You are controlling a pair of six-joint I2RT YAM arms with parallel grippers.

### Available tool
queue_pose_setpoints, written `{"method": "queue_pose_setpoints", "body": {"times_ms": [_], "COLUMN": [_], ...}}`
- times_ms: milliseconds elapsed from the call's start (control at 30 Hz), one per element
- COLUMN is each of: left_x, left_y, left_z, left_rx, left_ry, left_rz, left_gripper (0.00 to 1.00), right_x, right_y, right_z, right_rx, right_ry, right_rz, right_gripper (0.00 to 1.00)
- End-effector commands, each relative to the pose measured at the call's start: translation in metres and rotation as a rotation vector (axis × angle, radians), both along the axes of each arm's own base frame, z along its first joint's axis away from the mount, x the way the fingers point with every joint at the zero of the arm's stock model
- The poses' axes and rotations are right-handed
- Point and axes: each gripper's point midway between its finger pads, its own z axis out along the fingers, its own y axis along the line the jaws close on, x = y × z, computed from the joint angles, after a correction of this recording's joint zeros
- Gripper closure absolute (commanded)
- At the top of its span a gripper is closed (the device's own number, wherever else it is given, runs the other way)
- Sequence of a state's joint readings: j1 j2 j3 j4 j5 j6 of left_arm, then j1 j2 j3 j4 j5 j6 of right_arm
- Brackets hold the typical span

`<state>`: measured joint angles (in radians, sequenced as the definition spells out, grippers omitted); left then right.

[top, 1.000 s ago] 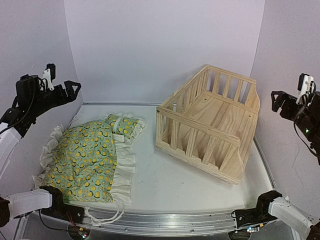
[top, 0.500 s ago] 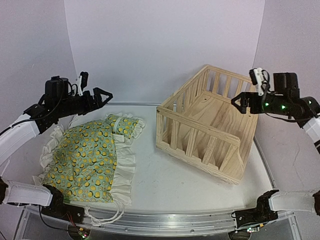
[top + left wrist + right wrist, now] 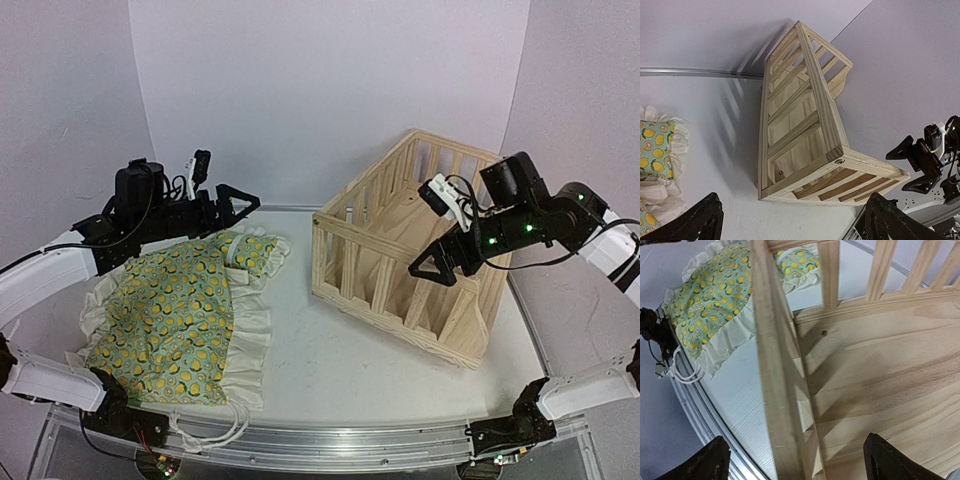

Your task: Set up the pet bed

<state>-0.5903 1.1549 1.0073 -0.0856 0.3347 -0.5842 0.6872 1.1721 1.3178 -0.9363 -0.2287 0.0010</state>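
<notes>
The pet bed's pale pine slatted frame (image 3: 400, 262) stands on the right half of the table, also seen in the left wrist view (image 3: 800, 125) and the right wrist view (image 3: 890, 365). Its green-yellow ruffled cushion (image 3: 175, 310) lies flat on the left, with the small matching pillow (image 3: 250, 252) at its far end. My left gripper (image 3: 238, 210) hangs open above the cushion's far end, pointing toward the frame, with nothing between its fingers. My right gripper (image 3: 425, 235) is open above the frame's front rail (image 3: 775, 365). That rail runs between its fingers without touching them.
Lilac walls close in at the back and both sides. A metal rail (image 3: 330, 445) runs along the near table edge between the arm bases. White cord loops (image 3: 210, 432) trail from the cushion's near corner. White table surface (image 3: 300, 340) lies between the cushion and the frame.
Both arms swung inward from the sides. The left gripper moved right over the cushion's far end. The right gripper came left and down over the frame. Cushion and frame did not move.
</notes>
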Motion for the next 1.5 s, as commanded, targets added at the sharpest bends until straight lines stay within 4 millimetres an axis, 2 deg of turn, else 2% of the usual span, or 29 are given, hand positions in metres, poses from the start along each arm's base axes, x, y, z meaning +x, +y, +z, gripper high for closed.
{"method": "queue_pose_setpoints", "body": {"times_ms": [0, 67, 167, 267, 333, 467, 567, 600, 767, 800, 867, 933, 967, 1000, 1067, 1133, 1200, 1267, 1333, 1400, 1467], "left_x": [-0.002, 0.000, 0.001, 0.002, 0.004, 0.008, 0.010, 0.010, 0.012, 0.012, 0.011, 0.009, 0.008, 0.005, 0.001, -0.002, -0.001, 0.003, 0.010, 0.021, 0.032], "left_y": [-0.004, -0.004, -0.004, -0.001, 0.001, 0.008, 0.014, 0.018, 0.043, 0.048, 0.055, 0.056, 0.057, 0.057, 0.058, 0.058, 0.055, 0.052, 0.048, 0.038, 0.025], "left_z": [0.022, 0.022, 0.024, 0.025, 0.022, 0.014, 0.010, 0.010, 0.011, 0.010, 0.008, 0.007, 0.007, 0.006, 0.003, -0.001, -0.001, 0.002, 0.010, 0.017, 0.021], "left_rx": [-0.064, -0.065, -0.066, -0.062, -0.043, -0.007, 0.016, 0.024, 0.033, 0.029, 0.022, 0.015, 0.012, 0.009, 0.004, 0.000, 0.001, 0.010, 0.010, 0.012, 0.022], "left_ry": [-0.067, -0.068, -0.076, -0.082, -0.070, -0.051, -0.040, -0.036, -0.022, -0.019, -0.006, 0.010, 0.017, 0.024, 0.034, 0.046, 0.053, 0.054, 0.047, 0.048, 0.053], "left_rz": [-0.012, -0.009, -0.002, 0.013, 0.032, 0.077, 0.111, 0.126, 0.260, 0.287, 0.320, 0.325, 0.324, 0.317, 0.310, 0.307, 0.295, 0.291, 0.292, 0.279, 0.251], "left_gripper": [0.01, 0.01, 0.01, 0.01, 0.01, 0.01, 0.01, 0.01, 0.01, 0.01, 0.01, 0.01, 0.01, 0.01, 0.01, 0.01, 0.01, 0.01, 0.01, 0.01, 0.01], "right_x": [-0.024, -0.023, -0.018, -0.014, -0.013, -0.012, -0.001, 0.007, 0.045, 0.055, 0.078, 0.109, 0.124, 0.135, 0.151, 0.155, 0.140, 0.119, 0.112, 0.119, 0.136], "right_y": [0.010, 0.011, 0.012, 0.014, 0.021, 0.047, 0.070, 0.080, 0.154, 0.170, 0.200, 0.214, 0.224, 0.227, 0.225, 0.219, 0.213, 0.195, 0.158, 0.103, 0.039], "right_z": [0.012, 0.014, 0.018, 0.016, 0.014, 0.007, 0.009, 0.014, 0.066, 0.084, 0.102, 0.115, 0.114, 0.124, 0.143, 0.158, 0.176, 0.196, 0.206, 0.211, 0.204], "right_rx": [0.018, 0.000, -0.035, -0.070, -0.082, -0.112, -0.132, -0.122, 0.167, 0.270, 0.364, 0.400, 0.406, 0.436, 0.499, 0.547, 0.549, 0.508, 0.423, 0.323, 0.226], "right_ry": [0.001, -0.011, -0.036, -0.048, -0.043, -0.037, -0.089, -0.111, -0.091, -0.064, -0.096, -0.173, -0.195, -0.210, -0.218, -0.200, -0.222, -0.306, -0.410, -0.487, -0.499], "right_rz": [0.101, 0.088, 0.049, 0.015, 0.012, 0.026, -0.028, -0.071, -0.340, -0.404, -0.454, -0.532, -0.539, -0.536, -0.529, -0.468, -0.338, -0.245, -0.268, -0.353, -0.458], "right_gripper": [0.09, 0.15, 0.34, 0.48, 0.53, 0.67, 0.89, 0.93, 0.95, 0.95, 0.88, 0.79, 0.76, 0.72, 0.66, 0.51, 0.33, 0.18, 0.03, 0.02, 0.02]}}
